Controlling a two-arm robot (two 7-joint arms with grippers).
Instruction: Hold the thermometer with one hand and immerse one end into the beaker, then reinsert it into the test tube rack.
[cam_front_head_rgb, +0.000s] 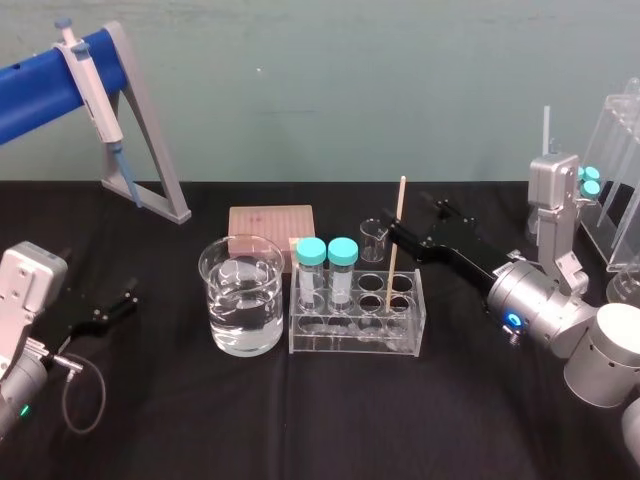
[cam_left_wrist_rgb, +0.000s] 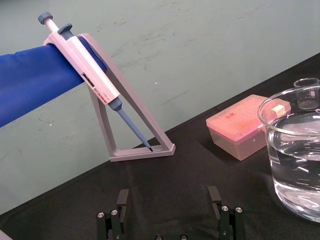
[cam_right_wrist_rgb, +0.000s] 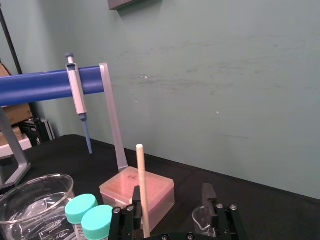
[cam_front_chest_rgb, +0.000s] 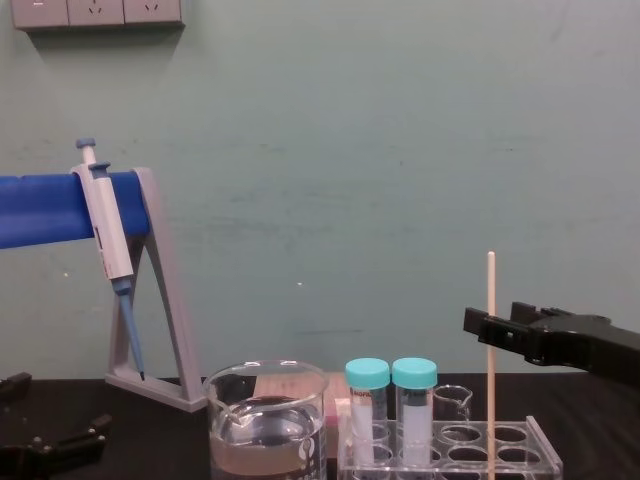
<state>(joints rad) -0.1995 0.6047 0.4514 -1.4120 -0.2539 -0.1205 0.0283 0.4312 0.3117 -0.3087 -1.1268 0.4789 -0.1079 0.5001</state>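
On black table (cam_front_head_rgb: 300, 420), teal wall (cam_front_head_rgb: 350, 90) behind; right claw (cam_right_wrist_rgb: 171, 192) released around thermometer (cam_right_wrist_rgb: 143, 190); left claw (cam_left_wrist_rgb: 168, 192) released.

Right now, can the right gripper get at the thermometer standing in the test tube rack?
Probably yes: the open right gripper has the thermometer's upper part between its fingers, above the test tube rack, with nothing in between.
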